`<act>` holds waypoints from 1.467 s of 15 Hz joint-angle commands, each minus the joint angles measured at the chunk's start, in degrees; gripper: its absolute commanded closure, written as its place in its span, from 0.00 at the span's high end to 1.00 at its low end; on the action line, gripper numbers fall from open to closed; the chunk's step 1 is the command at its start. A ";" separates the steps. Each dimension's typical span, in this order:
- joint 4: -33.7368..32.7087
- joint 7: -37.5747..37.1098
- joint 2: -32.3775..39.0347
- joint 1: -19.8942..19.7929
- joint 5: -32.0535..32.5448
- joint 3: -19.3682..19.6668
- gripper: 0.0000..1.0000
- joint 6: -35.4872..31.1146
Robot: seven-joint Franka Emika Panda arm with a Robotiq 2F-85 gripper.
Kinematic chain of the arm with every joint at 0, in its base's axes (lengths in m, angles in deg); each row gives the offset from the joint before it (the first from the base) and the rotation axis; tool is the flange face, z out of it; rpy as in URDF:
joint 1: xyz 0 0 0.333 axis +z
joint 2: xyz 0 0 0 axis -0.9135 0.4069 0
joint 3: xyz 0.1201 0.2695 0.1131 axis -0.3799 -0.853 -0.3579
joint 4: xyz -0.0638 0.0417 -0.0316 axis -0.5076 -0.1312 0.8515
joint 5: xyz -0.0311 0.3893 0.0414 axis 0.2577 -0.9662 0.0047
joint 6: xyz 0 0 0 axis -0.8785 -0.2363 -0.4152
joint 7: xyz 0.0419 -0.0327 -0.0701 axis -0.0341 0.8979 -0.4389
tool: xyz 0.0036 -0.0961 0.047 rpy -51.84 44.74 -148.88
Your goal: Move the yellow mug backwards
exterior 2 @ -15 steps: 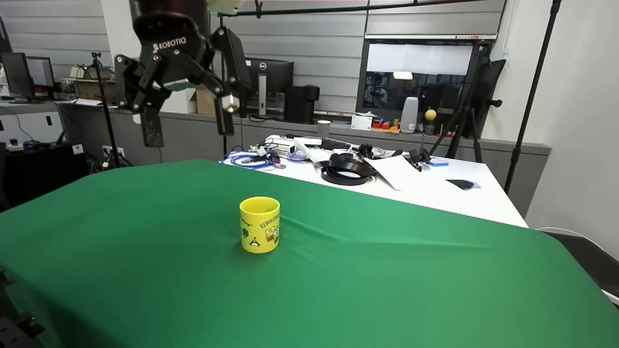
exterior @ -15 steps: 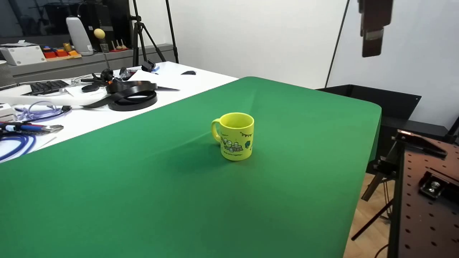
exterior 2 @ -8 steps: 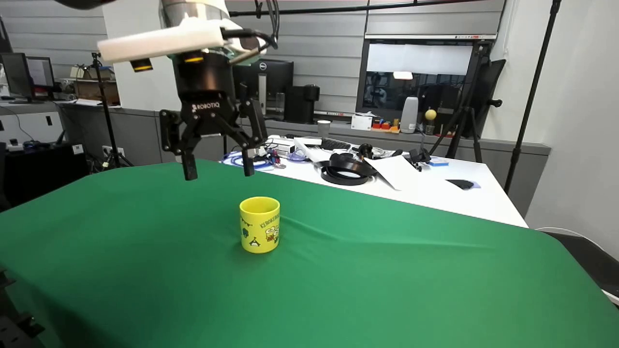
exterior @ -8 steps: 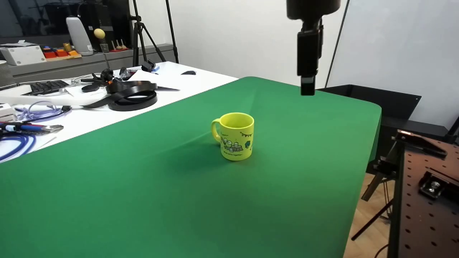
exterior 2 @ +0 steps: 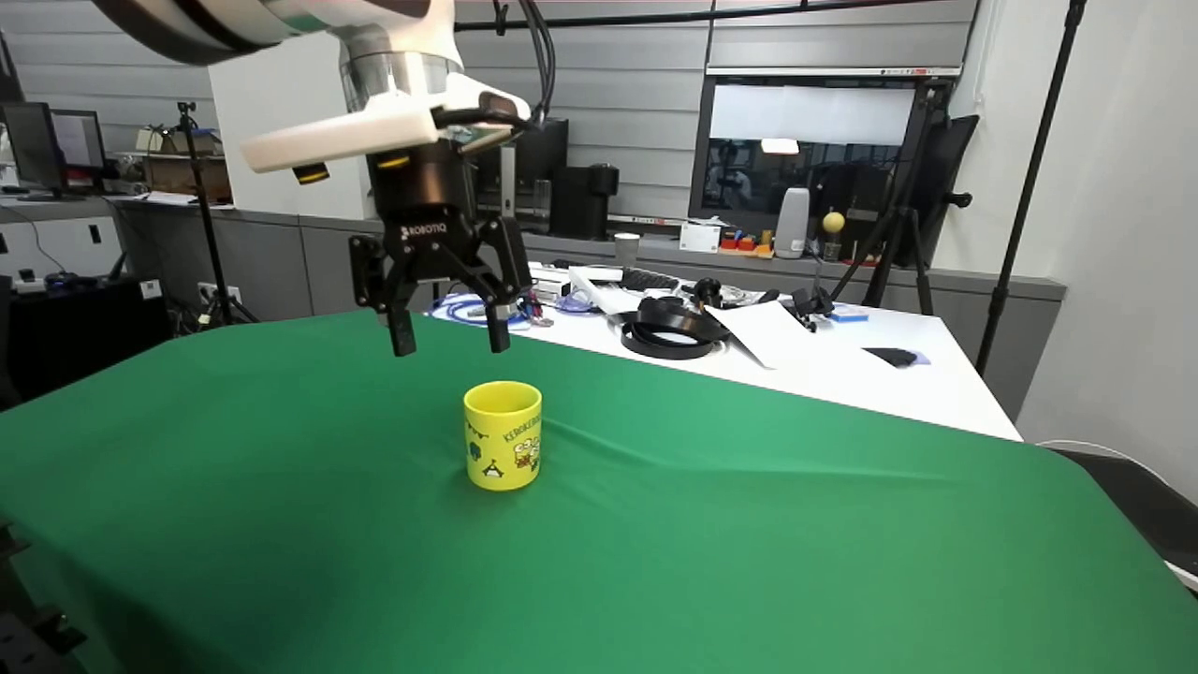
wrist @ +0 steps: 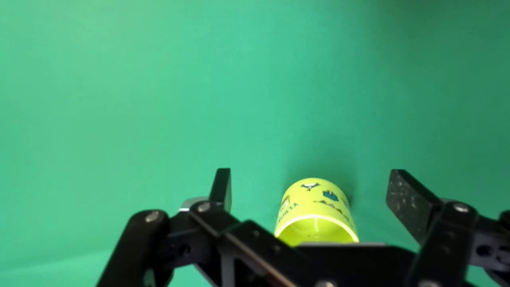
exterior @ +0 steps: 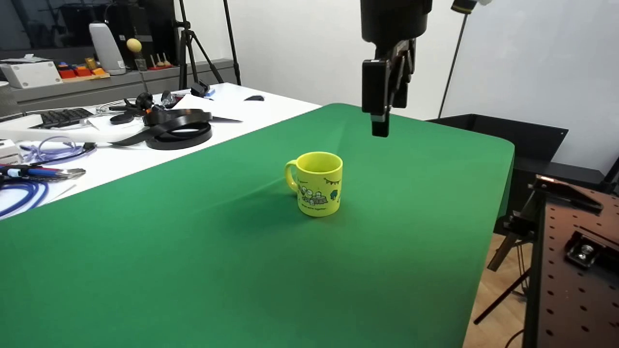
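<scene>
- Green, lightly creased covering lies over the surface, and the yellow mug stands upright on it, mouth up, dark print on its side.
- The arm spans high above the mug, and in an exterior view its white links slant in from the mug's left before a bend that leaves the last stretch pointing steeply down.
- Below that bend the dark wrist barrel stands slightly tilted, its lower end nearer the mug.
- The gripper hangs pointing down, higher than the mug's rim and off to one side, apart from it.
- Its two fingers are spread wide, with only air between them.
- In the wrist view the mug shows between those fingers, farther from the camera than they are, and the gripper's linkage hides part of it.
- In an exterior view the gripper appears nearly side-on, above and right of the mug, one finger overlapping the other; the mug's handle juts out on the side away from it.
- Beyond the mug, in both exterior views, a white surface carries a black coiled band, well apart.
</scene>
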 commanded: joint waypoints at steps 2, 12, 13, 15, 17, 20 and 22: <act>-4.35 -14.41 7.68 -0.77 1.14 -0.24 1.00 -8.37; -15.50 -40.80 24.78 5.96 1.80 10.43 1.00 -18.59; -16.35 -43.24 25.93 7.27 1.35 11.68 1.00 -18.15; -17.31 -45.29 27.57 9.19 -0.05 12.84 1.00 -17.54; -17.56 -46.23 28.39 10.66 -1.42 13.32 1.00 -17.10; -16.93 -46.65 27.66 12.16 -2.94 13.70 1.00 -17.09; -16.62 -46.60 27.42 12.81 -3.35 14.01 1.00 -16.50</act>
